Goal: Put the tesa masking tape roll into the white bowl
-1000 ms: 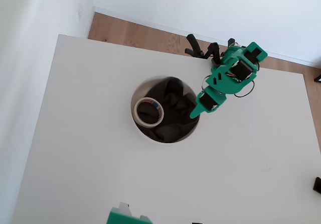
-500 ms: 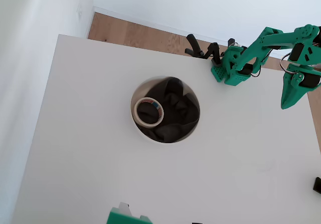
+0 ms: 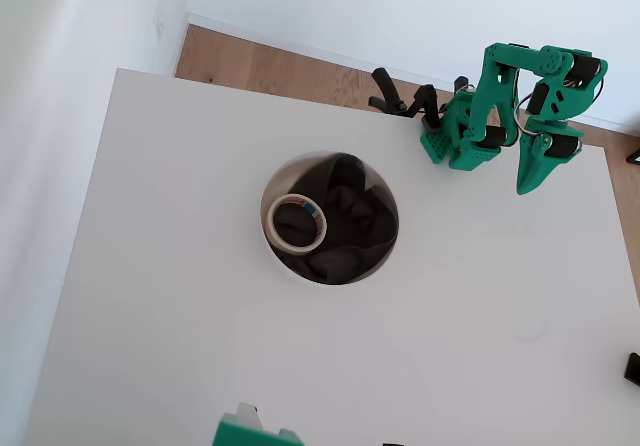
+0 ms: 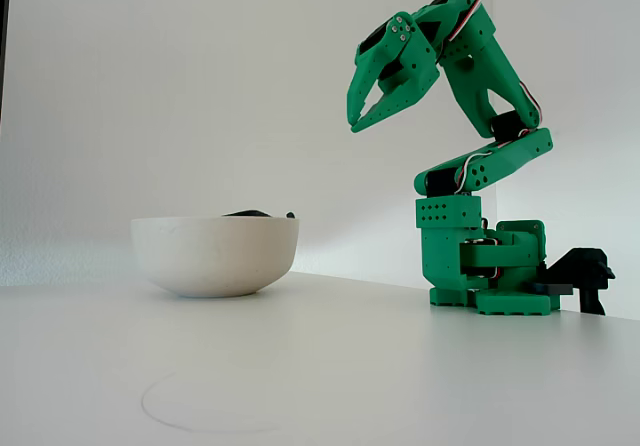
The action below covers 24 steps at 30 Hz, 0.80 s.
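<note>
The tesa masking tape roll (image 3: pixel 322 228) lies flat inside the white bowl (image 3: pixel 265 216), on the left part of the dark cloth, with red and blue print on its core. In the fixed view the bowl (image 4: pixel 215 256) stands at the left with a bit of dark cloth above its rim, and its wall hides the roll. My green gripper (image 3: pixel 526 184) is raised high beside the arm's base, far right of the bowl. Its fingertips meet in the fixed view (image 4: pixel 354 124), shut with nothing between them.
The arm's base (image 3: pixel 460 136) sits at the table's far edge next to black clamps (image 3: pixel 400 98). A small black object (image 3: pixel 632 366) shows at the right edge. A faint circle mark (image 4: pixel 215 401) lies on the white table in front of the bowl.
The gripper left the bowl's right rim, swung far right, and has now come partway back toward its base. The tape roll has stayed in the bowl.
</note>
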{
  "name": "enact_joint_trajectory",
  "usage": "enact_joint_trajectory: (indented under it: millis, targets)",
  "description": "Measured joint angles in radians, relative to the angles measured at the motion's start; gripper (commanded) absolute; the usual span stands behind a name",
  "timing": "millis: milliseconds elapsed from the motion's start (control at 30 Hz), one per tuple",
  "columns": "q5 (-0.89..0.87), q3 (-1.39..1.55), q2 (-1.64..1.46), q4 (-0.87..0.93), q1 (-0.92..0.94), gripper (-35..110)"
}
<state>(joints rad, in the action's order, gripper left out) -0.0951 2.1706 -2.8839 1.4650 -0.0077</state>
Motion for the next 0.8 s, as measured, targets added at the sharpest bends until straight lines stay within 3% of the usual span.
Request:
enact_joint_trajectory:
  millis: [300,800]
  targets:
    - [0.04,0.417,-0.195,-0.167,0.034,-8]
    - [0.029,0.67,-0.491,-0.124,0.035,-8]
